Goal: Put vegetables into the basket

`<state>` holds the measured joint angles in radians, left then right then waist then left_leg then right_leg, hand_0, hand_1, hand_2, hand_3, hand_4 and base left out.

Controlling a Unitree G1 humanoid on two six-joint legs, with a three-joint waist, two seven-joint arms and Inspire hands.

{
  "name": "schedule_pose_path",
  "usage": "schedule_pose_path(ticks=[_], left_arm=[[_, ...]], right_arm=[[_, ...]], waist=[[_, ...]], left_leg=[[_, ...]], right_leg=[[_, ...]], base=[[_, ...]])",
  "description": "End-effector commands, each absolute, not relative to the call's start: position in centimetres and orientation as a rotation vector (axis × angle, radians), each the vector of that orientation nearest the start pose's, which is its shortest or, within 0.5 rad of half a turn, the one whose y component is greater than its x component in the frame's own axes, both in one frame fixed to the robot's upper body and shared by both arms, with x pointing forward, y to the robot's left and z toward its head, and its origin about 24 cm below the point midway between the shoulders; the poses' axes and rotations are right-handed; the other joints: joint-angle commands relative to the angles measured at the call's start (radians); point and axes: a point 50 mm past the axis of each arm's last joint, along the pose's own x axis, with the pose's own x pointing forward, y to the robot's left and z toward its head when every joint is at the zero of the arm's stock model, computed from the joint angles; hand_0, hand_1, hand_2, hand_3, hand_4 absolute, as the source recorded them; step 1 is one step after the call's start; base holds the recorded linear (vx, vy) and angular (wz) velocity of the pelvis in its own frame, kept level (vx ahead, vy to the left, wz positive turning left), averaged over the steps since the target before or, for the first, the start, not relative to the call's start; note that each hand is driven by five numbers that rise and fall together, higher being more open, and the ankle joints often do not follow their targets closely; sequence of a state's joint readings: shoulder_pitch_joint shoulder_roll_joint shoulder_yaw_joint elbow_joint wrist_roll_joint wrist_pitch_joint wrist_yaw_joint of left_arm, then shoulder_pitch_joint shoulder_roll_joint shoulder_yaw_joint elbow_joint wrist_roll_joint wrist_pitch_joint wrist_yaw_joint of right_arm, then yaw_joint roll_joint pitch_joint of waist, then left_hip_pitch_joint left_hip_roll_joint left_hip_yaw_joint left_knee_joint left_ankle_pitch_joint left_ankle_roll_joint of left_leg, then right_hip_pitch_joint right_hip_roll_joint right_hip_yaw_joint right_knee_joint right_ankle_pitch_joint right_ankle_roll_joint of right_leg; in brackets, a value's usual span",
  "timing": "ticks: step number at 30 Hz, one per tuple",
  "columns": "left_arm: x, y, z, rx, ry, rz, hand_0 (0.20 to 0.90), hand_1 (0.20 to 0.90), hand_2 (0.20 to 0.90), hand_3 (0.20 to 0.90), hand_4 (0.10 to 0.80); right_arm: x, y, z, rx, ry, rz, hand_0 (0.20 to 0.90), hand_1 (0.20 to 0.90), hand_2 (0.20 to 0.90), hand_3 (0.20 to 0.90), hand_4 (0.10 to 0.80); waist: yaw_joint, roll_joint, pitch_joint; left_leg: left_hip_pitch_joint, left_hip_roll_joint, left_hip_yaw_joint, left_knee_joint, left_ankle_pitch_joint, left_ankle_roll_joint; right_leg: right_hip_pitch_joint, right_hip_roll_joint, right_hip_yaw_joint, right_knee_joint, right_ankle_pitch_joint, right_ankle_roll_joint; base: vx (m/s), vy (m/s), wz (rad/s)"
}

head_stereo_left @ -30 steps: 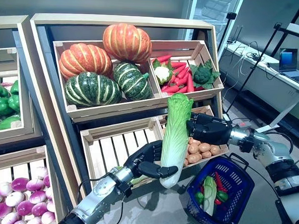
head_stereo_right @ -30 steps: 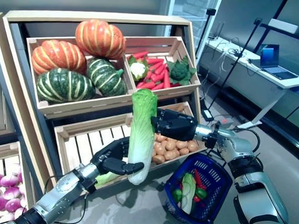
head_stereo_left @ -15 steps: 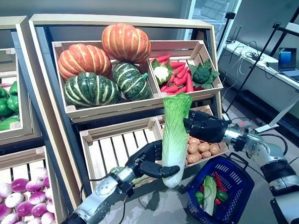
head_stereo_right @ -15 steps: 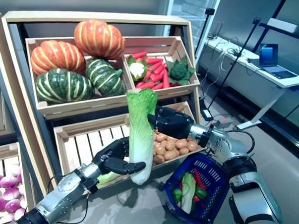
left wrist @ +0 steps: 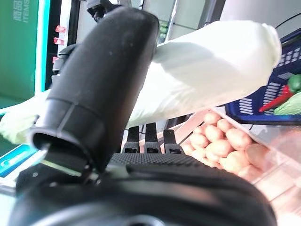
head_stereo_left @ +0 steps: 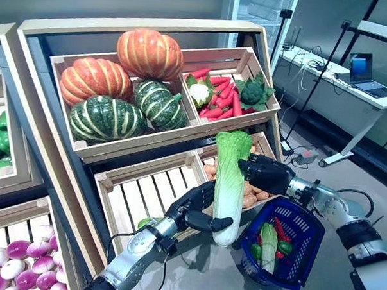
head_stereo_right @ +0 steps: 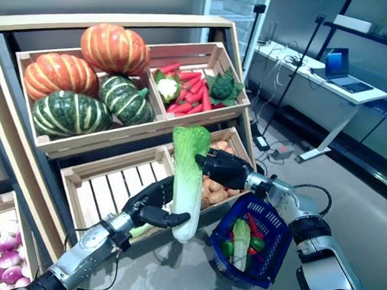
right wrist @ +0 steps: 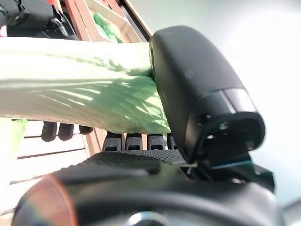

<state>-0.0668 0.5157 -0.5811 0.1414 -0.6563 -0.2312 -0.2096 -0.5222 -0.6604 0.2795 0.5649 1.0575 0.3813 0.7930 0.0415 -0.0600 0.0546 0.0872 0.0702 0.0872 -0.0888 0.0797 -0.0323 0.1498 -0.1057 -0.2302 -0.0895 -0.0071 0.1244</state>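
A long napa cabbage [head_stereo_left: 229, 179] with a white stalk and green top stands upright in the air in front of the stand's lower crates. My left hand [head_stereo_left: 194, 209] is curled round its white lower part, with the thumb [left wrist: 103, 84] across the stalk [left wrist: 211, 70]. My right hand [head_stereo_left: 269, 175] holds its green middle from the right, with the thumb [right wrist: 197, 84] pressed on the leaves [right wrist: 70, 80]. The blue basket [head_stereo_left: 315, 235] stands on the floor right of the cabbage. In it lie a pale leafy vegetable [head_stereo_left: 268, 244], red chillies [head_stereo_left: 281, 229] and a green pepper [head_stereo_left: 284, 247].
The wooden vegetable stand [head_stereo_left: 149, 140] rises right behind the hands. An empty slatted crate [head_stereo_left: 146, 194] and a crate of potatoes [head_stereo_left: 250, 197] sit at hand height. A second stand [head_stereo_left: 12, 175] is at the left. A desk with a laptop [head_stereo_left: 361, 65] is far right.
The whole view has shifted. Both hands still hold the cabbage upright; relative to the stand it has moved a little right, nearer the basket.
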Motion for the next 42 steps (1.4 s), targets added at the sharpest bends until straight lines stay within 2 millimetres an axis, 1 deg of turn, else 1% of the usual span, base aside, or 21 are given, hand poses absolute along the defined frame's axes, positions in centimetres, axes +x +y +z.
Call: schedule_pose_path(ticks=[1,2,6,8,11,15,23,24,25,27,28,29,31,35,38,39,40,41,42], left_arm=[[25.6,13.3,5.6,-0.179,-0.139,-0.562,0.900,0.900,0.900,0.900,0.800],[25.6,13.3,5.6,-0.177,-0.138,-0.562,0.900,0.900,0.900,0.900,0.800],[25.4,13.7,5.2,-0.151,-0.123,-0.547,0.900,0.900,0.900,0.900,0.800],[25.3,13.8,5.0,-0.125,-0.115,-0.526,0.900,0.900,0.900,0.900,0.800],[25.3,14.1,4.8,-0.101,-0.112,-0.501,0.900,0.900,0.900,0.900,0.800],[25.4,14.9,4.4,-0.052,-0.098,-0.443,0.900,0.900,0.900,0.900,0.800],[25.8,15.8,4.2,0.005,-0.062,-0.394,0.900,0.900,0.900,0.900,0.800],[25.9,15.8,4.1,0.001,-0.051,-0.389,0.900,0.900,0.900,0.900,0.800],[26.0,15.9,3.9,-0.015,-0.031,-0.374,0.900,0.900,0.900,0.900,0.800],[26.2,15.8,3.5,-0.031,-0.006,-0.353,0.900,0.900,0.900,0.900,0.800],[26.2,15.8,3.4,-0.033,-0.002,-0.349,0.900,0.900,0.900,0.900,0.800],[26.2,15.8,3.0,-0.032,0.022,-0.318,0.900,0.900,0.900,0.900,0.800],[26.0,16.1,2.2,-0.020,0.047,-0.273,0.900,0.900,0.900,0.900,0.800],[25.2,16.8,0.7,-0.032,0.128,-0.199,0.900,0.900,0.900,0.900,0.800],[24.8,17.2,0.0,-0.009,0.164,-0.192,0.900,0.900,0.900,0.900,0.800],[24.8,17.3,-0.1,-0.003,0.166,-0.192,0.900,0.900,0.900,0.900,0.800],[25.0,17.3,0.2,0.005,0.149,-0.196,0.900,0.900,0.900,0.900,0.800],[25.1,17.3,0.3,0.007,0.142,-0.196,0.900,0.900,0.900,0.900,0.800],[25.8,17.2,1.4,0.011,0.081,-0.200,0.900,0.900,0.900,0.900,0.800]], right_arm=[[32.2,-25.3,11.2,0.385,0.170,0.721,0.300,0.300,0.300,0.300,0.400],[32.1,-25.5,11.1,0.385,0.171,0.712,0.300,0.300,0.300,0.300,0.400],[31.1,-27.6,10.5,0.366,0.171,0.624,0.300,0.300,0.300,0.300,0.400],[30.4,-28.8,10.2,0.324,0.179,0.576,0.300,0.300,0.300,0.300,0.400],[29.7,-29.7,9.9,0.282,0.192,0.534,0.300,0.300,0.300,0.300,0.400],[28.4,-31.5,9.1,0.187,0.228,0.452,0.300,0.300,0.300,0.300,0.400],[27.2,-33.5,8.2,0.099,0.270,0.308,0.300,0.300,0.300,0.300,0.400],[27.2,-33.7,8.0,0.085,0.274,0.273,0.300,0.300,0.300,0.300,0.400],[27.2,-34.4,7.9,0.070,0.275,0.188,0.300,0.300,0.300,0.300,0.400],[27.4,-35.3,7.9,0.057,0.263,0.071,0.300,0.300,0.300,0.300,0.400],[27.5,-35.4,7.9,0.057,0.256,0.053,0.300,0.300,0.300,0.300,0.400],[27.7,-36.0,7.9,0.032,0.244,-0.060,0.300,0.300,0.300,0.300,0.400],[28.3,-36.4,8.2,-0.008,0.208,-0.166,0.300,0.300,0.300,0.300,0.400],[29.3,-36.0,8.9,-0.027,0.138,-0.279,0.300,0.300,0.300,0.300,0.400],[30.4,-36.1,10.5,-0.068,0.075,-0.383,0.300,0.300,0.300,0.300,0.400],[30.8,-36.3,11.2,-0.079,0.052,-0.415,0.300,0.300,0.300,0.300,0.400],[31.2,-36.7,12.4,-0.092,0.019,-0.456,0.300,0.300,0.300,0.300,0.400],[31.3,-36.9,12.8,-0.098,0.009,-0.469,0.300,0.300,0.300,0.300,0.400],[32.1,-37.6,15.6,-0.116,-0.056,-0.519,0.300,0.300,0.300,0.300,0.400]], waist=[[0.006,-0.012,-0.040],[0.004,-0.012,-0.040],[-0.013,-0.012,-0.035],[-0.022,-0.012,-0.033],[-0.032,-0.013,-0.031],[-0.051,-0.015,-0.025],[-0.063,-0.014,-0.012],[-0.065,-0.013,-0.010],[-0.066,-0.012,-0.006],[-0.064,-0.009,-0.002],[-0.064,-0.009,-0.001],[-0.061,-0.007,0.001],[-0.055,-0.003,0.008],[-0.038,0.007,0.024],[-0.012,0.016,0.051],[-0.004,0.020,0.064],[0.007,0.026,0.087],[0.009,0.029,0.094],[0.018,0.044,0.150]], left_leg=[[0.029,0.020,0.019,0.002,-0.082,0.004],[0.029,0.020,0.021,0.002,-0.082,0.004],[0.029,0.024,0.035,0.002,-0.084,0.004],[0.029,0.026,0.042,0.002,-0.086,0.004],[0.032,0.028,0.051,0.002,-0.087,0.004],[0.035,0.032,0.065,0.002,-0.086,0.004],[0.037,0.034,0.077,0.002,-0.083,0.002],[0.037,0.034,0.078,0.002,-0.082,0.002],[0.038,0.034,0.082,0.002,-0.082,0.003],[0.043,0.034,0.086,0.002,-0.083,0.004],[0.044,0.034,0.086,0.002,-0.083,0.004],[0.049,0.034,0.088,0.002,-0.085,0.005],[0.057,0.034,0.088,0.002,-0.085,0.007],[0.058,0.030,0.078,0.002,-0.082,0.009],[0.037,0.025,0.061,0.006,-0.075,0.010],[0.022,0.025,0.057,0.019,-0.074,0.009],[-0.009,0.023,0.046,0.051,-0.078,0.009],[-0.023,0.022,0.041,0.064,-0.080,0.009],[-0.096,0.017,0.019,0.135,-0.086,0.004]], right_leg=[[-0.012,0.002,-0.018,0.002,0.038,-0.060],[-0.013,0.002,-0.017,0.002,0.039,-0.061],[-0.022,0.005,-0.003,0.002,0.043,-0.060],[-0.026,0.006,0.006,0.002,0.043,-0.059],[-0.029,0.007,0.014,0.002,0.045,-0.058],[-0.032,0.008,0.026,0.002,0.049,-0.059],[-0.034,0.010,0.033,0.002,0.053,-0.058],[-0.034,0.010,0.034,0.002,0.054,-0.058],[-0.033,0.010,0.034,0.002,0.054,-0.058],[-0.030,0.010,0.035,0.002,0.054,-0.059],[-0.030,0.010,0.036,0.002,0.054,-0.059],[-0.026,0.010,0.035,0.002,0.053,-0.059],[-0.019,0.012,0.041,0.002,0.053,-0.063],[-0.009,0.014,0.029,0.002,0.047,-0.068],[-0.031,0.008,0.003,0.037,0.029,-0.070],[-0.045,0.005,-0.005,0.058,0.020,-0.072],[-0.070,0.001,-0.017,0.091,0.008,-0.077],[-0.081,-0.001,-0.021,0.103,0.003,-0.079],[-0.134,-0.013,-0.033,0.160,-0.014,-0.087]], base=[[0.009,-0.005,-0.10],[0.005,-0.006,-0.04],[-0.004,-0.006,-0.03],[-0.016,-0.013,-0.06],[-0.014,-0.008,-0.18],[-0.020,-0.016,-0.08],[-0.019,-0.013,-0.11],[0.000,0.000,0.00],[0.000,0.000,0.00],[0.000,0.000,0.00],[0.000,0.000,0.00],[0.038,-0.010,-0.01],[0.072,-0.006,-0.03],[0.081,-0.003,-0.05],[0.008,-0.007,-0.03],[-0.073,-0.016,0.07],[-0.095,-0.017,0.13],[-0.296,-0.002,0.19],[-0.374,0.019,0.17]])
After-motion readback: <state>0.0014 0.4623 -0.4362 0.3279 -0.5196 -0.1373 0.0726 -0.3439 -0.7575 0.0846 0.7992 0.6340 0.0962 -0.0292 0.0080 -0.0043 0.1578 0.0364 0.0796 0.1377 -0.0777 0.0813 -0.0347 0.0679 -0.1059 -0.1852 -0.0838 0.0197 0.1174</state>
